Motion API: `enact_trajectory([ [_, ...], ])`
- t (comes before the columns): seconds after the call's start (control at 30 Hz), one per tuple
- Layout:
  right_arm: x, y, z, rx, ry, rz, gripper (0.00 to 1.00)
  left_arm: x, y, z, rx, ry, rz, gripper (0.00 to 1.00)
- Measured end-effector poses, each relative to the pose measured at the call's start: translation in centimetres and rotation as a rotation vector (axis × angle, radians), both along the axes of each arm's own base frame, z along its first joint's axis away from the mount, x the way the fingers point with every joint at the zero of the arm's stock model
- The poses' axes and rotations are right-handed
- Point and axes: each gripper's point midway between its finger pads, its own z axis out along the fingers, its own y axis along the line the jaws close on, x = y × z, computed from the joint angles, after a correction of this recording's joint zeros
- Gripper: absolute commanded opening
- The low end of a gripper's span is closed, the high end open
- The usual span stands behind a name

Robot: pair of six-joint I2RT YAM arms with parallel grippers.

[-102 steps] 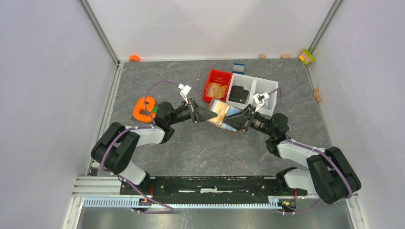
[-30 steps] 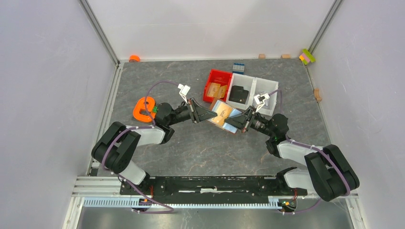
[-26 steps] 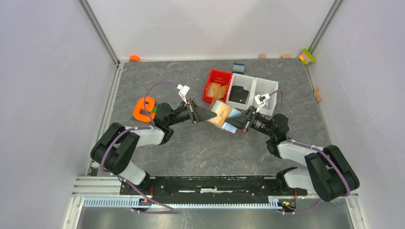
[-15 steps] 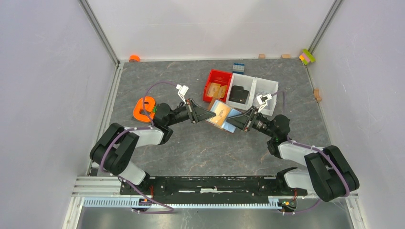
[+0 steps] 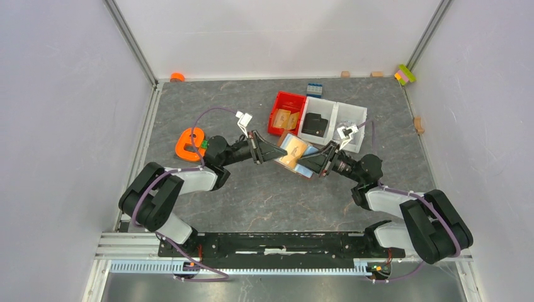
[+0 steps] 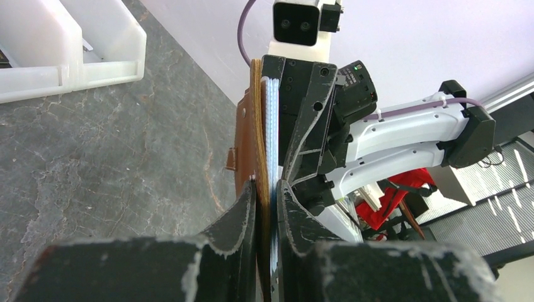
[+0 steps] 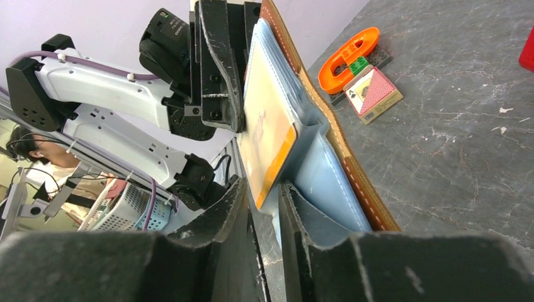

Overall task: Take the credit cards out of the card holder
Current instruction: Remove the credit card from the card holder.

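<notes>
Right gripper (image 7: 263, 189) has slid in, jaws now parted around the orange card (image 7: 267, 126), I think; left gripper (image 6: 266, 189) clamps the holder (image 6: 244, 145). This one isn't out yet.

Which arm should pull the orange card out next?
Right, probably. The right tool straddles the orange card at its edge, jaws slightly apart. The left tool is clamped on the card holder, bracing it.

The left claw (image 6: 266, 190) pinches the card holder (image 6: 243, 146) edge-on
</notes>
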Motion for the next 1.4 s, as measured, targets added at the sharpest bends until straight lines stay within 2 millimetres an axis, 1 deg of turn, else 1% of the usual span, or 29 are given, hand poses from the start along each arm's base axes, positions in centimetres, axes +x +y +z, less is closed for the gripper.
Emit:
enact_trajectory([
  [0.07,0.1,0.0,0.0,-0.001,0.001,-0.002,0.11,0.1,-0.1,0.0,0.005,-0.002,-0.001,0.04],
  [0.13,0.1,-0.1,-0.2,-0.005,0.002,-0.006,0.00,0.1,-0.2,0.1,0.009,-0.007,-0.001,0.10],
  [0.2,0.2,-0.1,-0.3,-0.007,0.005,-0.007,0.00,0.1,-0.2,0.2,0.014,-0.015,0.000,0.24],
  [0.27,0.2,-0.1,-0.3,-0.008,0.007,-0.007,0.00,0.1,-0.2,0.2,0.019,-0.022,0.002,0.34],
  [0.33,0.2,0.0,-0.4,-0.012,0.010,-0.006,0.00,0.0,-0.3,0.2,0.021,-0.024,0.000,0.39],
  [0.4,0.1,0.1,-0.7,-0.019,0.017,-0.003,0.00,-0.5,-0.6,0.1,0.022,-0.022,-0.018,0.40],
  [0.43,0.1,0.1,-0.8,-0.022,0.020,-0.002,0.00,-0.7,-0.7,0.1,0.022,-0.022,-0.022,0.40],
  [0.53,0.1,0.1,-1.0,-0.028,0.023,-0.002,0.00,-0.7,-0.7,0.1,0.023,-0.022,-0.023,0.32],
  [0.63,0.1,0.1,-1.0,-0.029,0.025,-0.001,0.00,-0.6,-0.6,0.2,0.020,-0.025,-0.021,0.30],
  [0.77,0.1,0.1,-0.9,-0.028,0.023,-0.001,0.00,-0.3,-0.2,0.4,0.008,-0.030,-0.008,0.21],
  [0.9,0.1,0.1,-0.9,-0.028,0.021,-0.002,0.00,0.1,0.4,0.4,-0.004,-0.023,0.011,0.18],
  [1.03,0.2,0.0,-0.8,-0.027,0.019,-0.005,0.00,0.2,0.6,0.6,-0.020,-0.023,0.015,0.07],
  [1.13,0.2,0.0,-0.8,-0.027,0.019,-0.007,0.00,0.3,0.7,0.7,-0.027,-0.023,0.018,0.04],
  [1.2,0.2,0.0,-0.8,-0.026,0.017,-0.007,0.22,0.4,0.7,0.7,-0.029,-0.019,0.018,0.03],
  [1.27,0.2,0.0,-0.7,-0.026,0.015,-0.007,0.39,0.4,0.7,0.7,-0.030,-0.016,0.017,0.02],
  [1.33,0.2,-0.1,-0.5,-0.025,0.006,-0.007,0.45,0.4,0.7,0.6,-0.031,-0.014,0.017,0.02],
  [1.4,0.1,-0.1,-0.3,-0.022,-0.004,-0.005,0.48,0.5,0.7,0.6,-0.032,-0.012,0.019,0.02],
])
